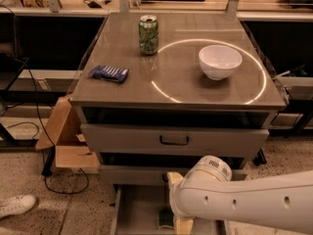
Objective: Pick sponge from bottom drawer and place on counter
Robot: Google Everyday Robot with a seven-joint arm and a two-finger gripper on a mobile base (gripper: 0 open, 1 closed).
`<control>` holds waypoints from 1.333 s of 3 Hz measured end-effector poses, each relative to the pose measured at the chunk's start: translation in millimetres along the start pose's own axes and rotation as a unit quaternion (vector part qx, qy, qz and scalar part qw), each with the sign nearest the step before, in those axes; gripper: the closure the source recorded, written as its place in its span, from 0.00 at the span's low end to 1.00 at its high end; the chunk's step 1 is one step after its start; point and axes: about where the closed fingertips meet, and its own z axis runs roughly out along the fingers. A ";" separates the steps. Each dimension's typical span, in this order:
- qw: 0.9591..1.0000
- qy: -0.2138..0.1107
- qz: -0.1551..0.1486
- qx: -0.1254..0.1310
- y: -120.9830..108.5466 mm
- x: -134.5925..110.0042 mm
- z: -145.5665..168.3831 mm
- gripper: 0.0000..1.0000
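Observation:
The bottom drawer (139,210) is pulled open at the lower edge of the camera view, and its grey floor shows. The sponge (165,218), dark green on top, lies in the drawer near its middle. My white arm (230,199) reaches in from the lower right and down into the drawer. My gripper (179,223) is low in the drawer, right beside the sponge, and the arm hides most of it. The counter (186,89) above is grey-brown with a thin white circle line.
On the counter stand a white bowl (220,60), a green can (148,34) and a blue packet (108,73). Two higher drawers (173,140) are closed. A cardboard box (61,141), a cable and a white shoe (17,205) lie on the floor at the left.

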 end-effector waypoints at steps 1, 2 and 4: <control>1.000 0.004 0.003 -0.011 0.0 9.3 26.8 0.00; 1.000 0.015 0.002 -0.019 -0.7 21.8 51.3 0.00; 0.999 0.035 0.005 -0.025 -2.4 41.2 70.8 0.00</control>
